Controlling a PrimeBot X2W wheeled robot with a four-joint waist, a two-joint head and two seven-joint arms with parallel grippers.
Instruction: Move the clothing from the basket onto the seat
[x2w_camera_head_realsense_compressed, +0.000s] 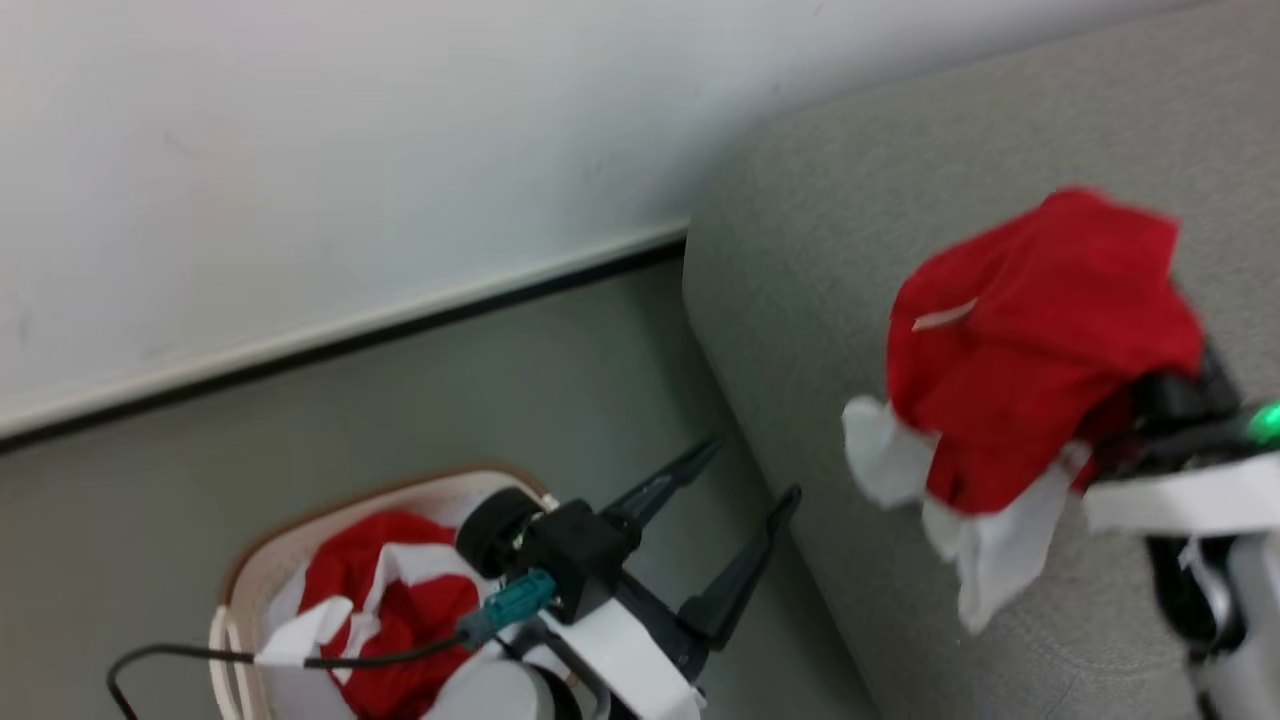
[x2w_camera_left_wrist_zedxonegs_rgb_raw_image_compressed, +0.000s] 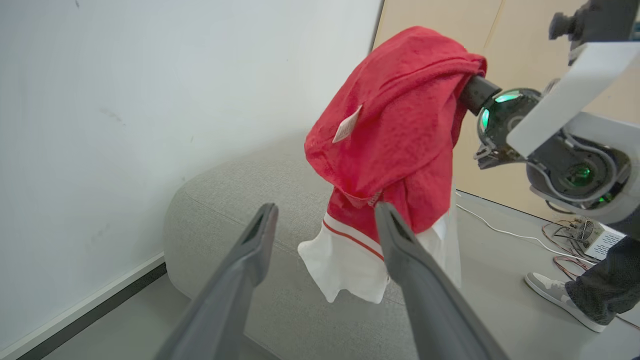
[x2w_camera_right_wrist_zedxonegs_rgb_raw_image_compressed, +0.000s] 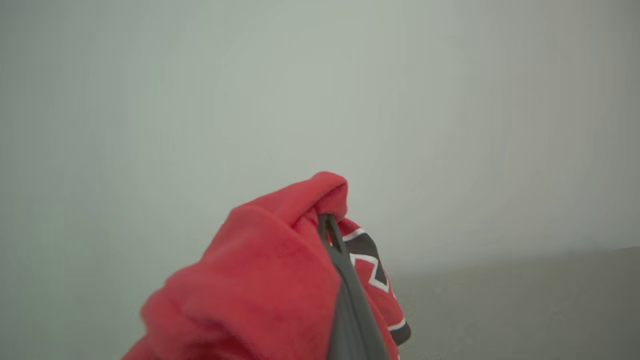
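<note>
Clothing (x2w_camera_left_wrist_zedxonegs_rgb_raw_image_compressed: 400, 130) hanging vertically, white trim lowest

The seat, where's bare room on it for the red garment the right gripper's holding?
The seat shows bare grey: the rounded corner by the wall and the stretch under the hanging garment. Crowded: the basket, holding more clothing, with the open left gripper beside it.

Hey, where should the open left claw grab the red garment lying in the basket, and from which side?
Probably grip the raised red fold of the crumpled red-and-white fabric garment, coming straight down from above: it bunches up in the cream plastic basket, whose walls block the sides.
</note>
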